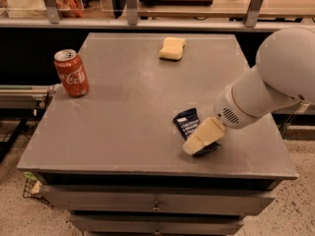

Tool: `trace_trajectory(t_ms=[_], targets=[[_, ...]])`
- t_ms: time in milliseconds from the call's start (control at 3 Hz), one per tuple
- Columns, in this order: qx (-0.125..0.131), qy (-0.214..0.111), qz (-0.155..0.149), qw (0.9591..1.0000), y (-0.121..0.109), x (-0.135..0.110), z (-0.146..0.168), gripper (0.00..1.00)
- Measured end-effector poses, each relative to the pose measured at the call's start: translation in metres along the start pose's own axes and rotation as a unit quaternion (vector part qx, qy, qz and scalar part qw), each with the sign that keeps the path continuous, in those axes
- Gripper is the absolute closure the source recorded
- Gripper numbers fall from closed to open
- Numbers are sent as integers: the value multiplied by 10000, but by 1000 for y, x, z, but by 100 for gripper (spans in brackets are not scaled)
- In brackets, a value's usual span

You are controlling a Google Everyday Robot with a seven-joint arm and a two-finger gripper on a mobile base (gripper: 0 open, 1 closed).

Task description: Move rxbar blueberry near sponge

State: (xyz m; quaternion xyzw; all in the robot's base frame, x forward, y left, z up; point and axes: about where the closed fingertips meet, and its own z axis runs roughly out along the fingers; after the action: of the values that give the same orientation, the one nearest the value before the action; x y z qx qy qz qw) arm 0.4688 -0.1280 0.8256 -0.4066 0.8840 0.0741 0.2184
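Note:
The rxbar blueberry (188,124), a dark navy wrapper with white text, lies flat on the grey table (123,117) near its front right. My gripper (199,140), with cream-coloured fingers, is right over the bar's near half and hides it. The white arm reaches in from the right. The sponge (173,48), a pale yellow block, lies at the far middle of the table, well away from the bar and the gripper.
A red Coca-Cola can (72,73) stands upright at the table's left side. A shelf with metal posts (131,4) runs behind the table. Drawers (156,205) sit below the front edge.

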Motion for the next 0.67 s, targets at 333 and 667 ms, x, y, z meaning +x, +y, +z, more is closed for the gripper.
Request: trace_trajectory(t_ms=[333,667], targets=[[-137,64,186,9997,2,-4,14,18],[-191,100,261,9994,4,-8,19,40]])
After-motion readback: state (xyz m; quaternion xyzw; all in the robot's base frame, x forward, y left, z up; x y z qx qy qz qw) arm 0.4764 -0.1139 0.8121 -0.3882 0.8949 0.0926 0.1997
